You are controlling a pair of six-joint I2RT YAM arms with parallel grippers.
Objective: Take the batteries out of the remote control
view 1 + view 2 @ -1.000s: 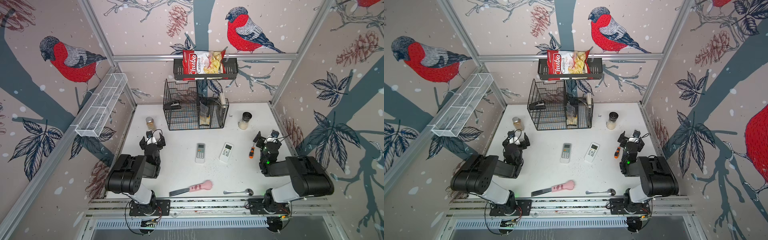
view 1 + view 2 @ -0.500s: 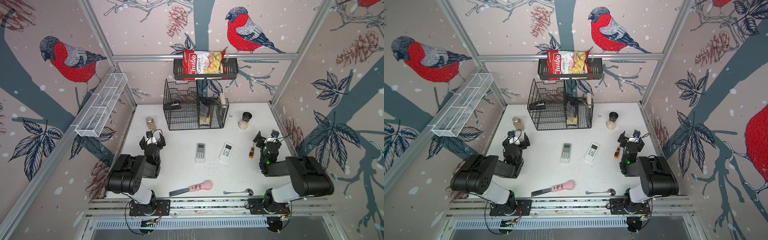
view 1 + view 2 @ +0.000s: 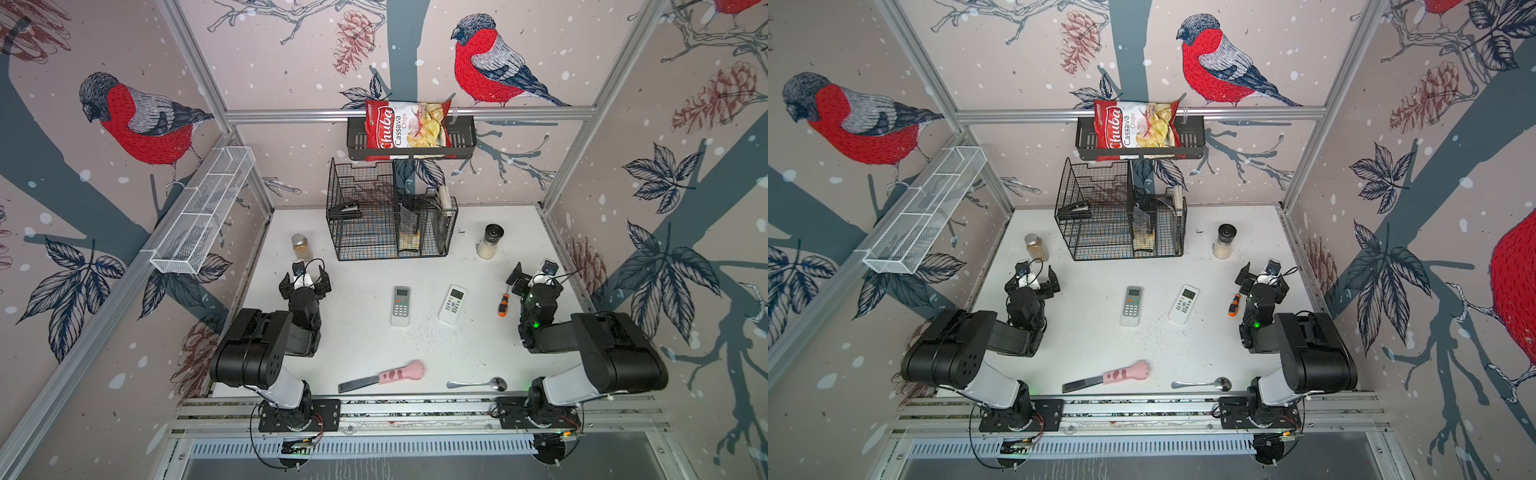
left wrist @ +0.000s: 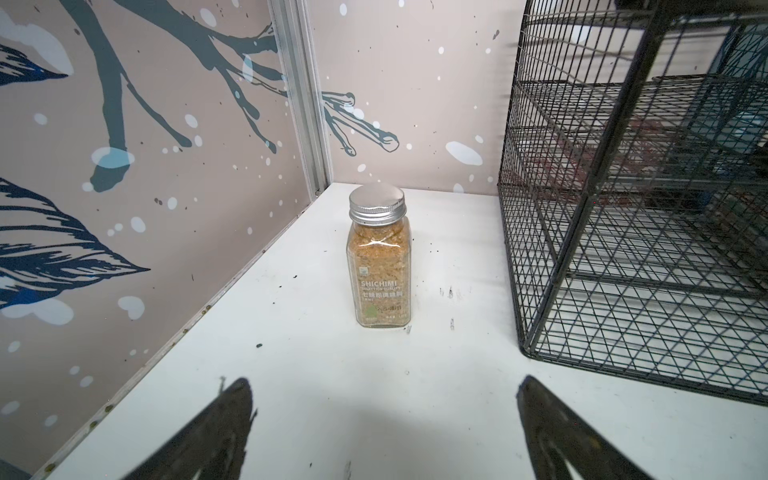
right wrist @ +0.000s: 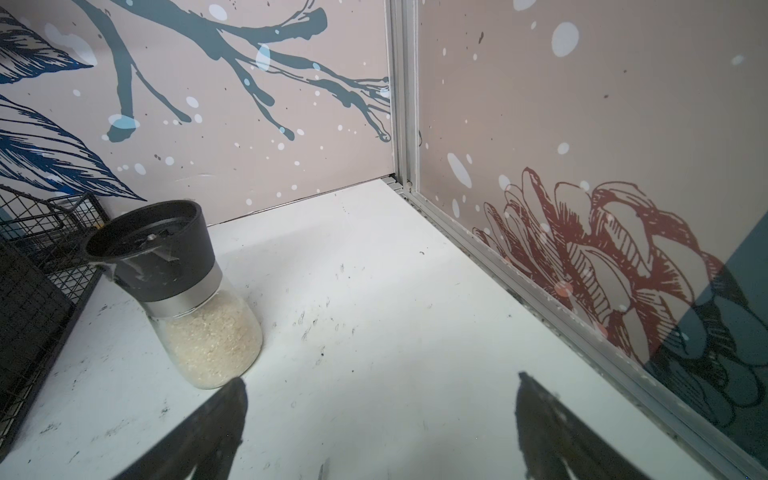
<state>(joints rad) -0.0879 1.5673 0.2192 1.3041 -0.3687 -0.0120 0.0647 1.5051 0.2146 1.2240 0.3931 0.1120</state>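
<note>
Two white remote controls lie button-side up mid-table in both top views, one to the left [image 3: 400, 306] and one to the right [image 3: 453, 304]. The batteries are hidden; none show on the table. My left gripper [image 3: 304, 278] hovers at the table's left side, well left of the remotes. It is open, with nothing between its fingers [image 4: 384, 415]. My right gripper [image 3: 536, 276] is at the right side, beyond the right remote. It is also open over bare table [image 5: 380, 415].
An orange-and-black screwdriver [image 3: 503, 304] lies between the right remote and my right gripper. A spice jar [image 4: 379, 266] stands ahead of the left gripper and a grinder [image 5: 183, 291] ahead of the right. A wire basket [image 3: 390, 216] is at the back; a pink-handled knife [image 3: 386, 376] and a spoon [image 3: 478, 384] lie near the front.
</note>
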